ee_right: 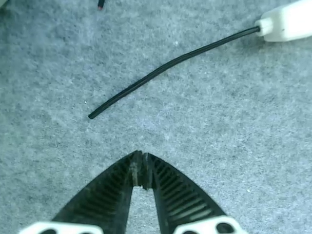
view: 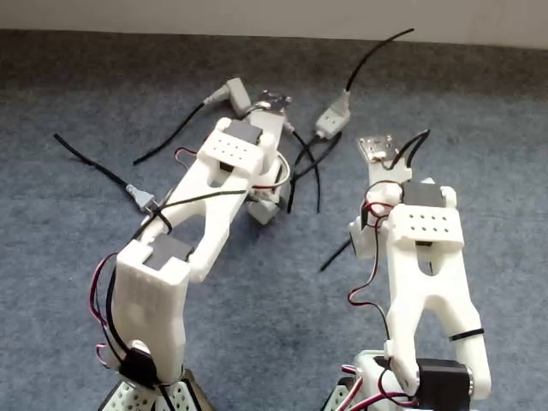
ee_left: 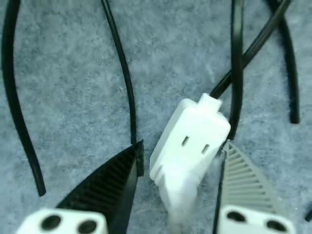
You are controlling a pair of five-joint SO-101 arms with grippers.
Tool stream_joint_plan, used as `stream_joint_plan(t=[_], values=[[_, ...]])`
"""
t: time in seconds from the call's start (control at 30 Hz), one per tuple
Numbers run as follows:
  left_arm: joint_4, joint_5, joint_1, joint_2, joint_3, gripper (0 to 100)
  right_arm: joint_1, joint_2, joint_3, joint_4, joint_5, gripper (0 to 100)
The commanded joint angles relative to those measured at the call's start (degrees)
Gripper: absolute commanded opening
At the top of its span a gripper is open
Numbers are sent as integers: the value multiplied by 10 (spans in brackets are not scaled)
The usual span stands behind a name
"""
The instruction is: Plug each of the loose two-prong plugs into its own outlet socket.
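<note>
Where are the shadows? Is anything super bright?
High view: soft, even light, only faint shadows on the carpet. Left wrist view: the white outlet socket is brightest, inside the left tool. Right wrist view: the black cable casts hardly any shadow.

socket (ee_left: 190, 146): near end blurred | white connector (ee_right: 287, 22): cut by edge
</note>
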Motion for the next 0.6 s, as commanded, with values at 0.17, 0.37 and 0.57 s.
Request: stream_joint_plan(t=[0.17, 0.37, 0.57], values=[[-8, -1, -1, 38, -40, 194, -3, 0, -2, -5, 2, 7], [-11, -1, -1, 61, -57, 123, -3, 0, -2, -4, 2, 7], [-6, -1, -7, 61, -114, 35, -3, 0, -2, -4, 2, 7]])
